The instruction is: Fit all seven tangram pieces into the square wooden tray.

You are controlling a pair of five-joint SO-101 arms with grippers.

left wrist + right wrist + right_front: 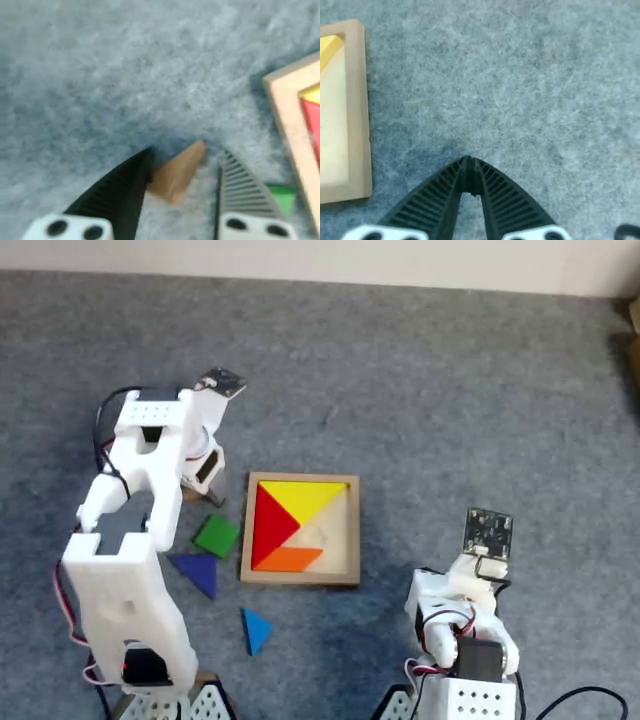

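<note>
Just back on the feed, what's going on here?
The left gripper is open around a brown piece on the carpet beside the tray, not closed on it. A red piece, a yellow piece and an orange piece sit in the tray. A green square, a dark blue triangle and a lighter blue triangle lie outside it. The right gripper is shut over bare carpet.

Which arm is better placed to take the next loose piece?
Left. The left gripper is open with the brown piece between its jaws, and the green piece, purple piece and blue piece lie on its side of the tray. The right gripper is shut over carpet beyond the tray.
</note>
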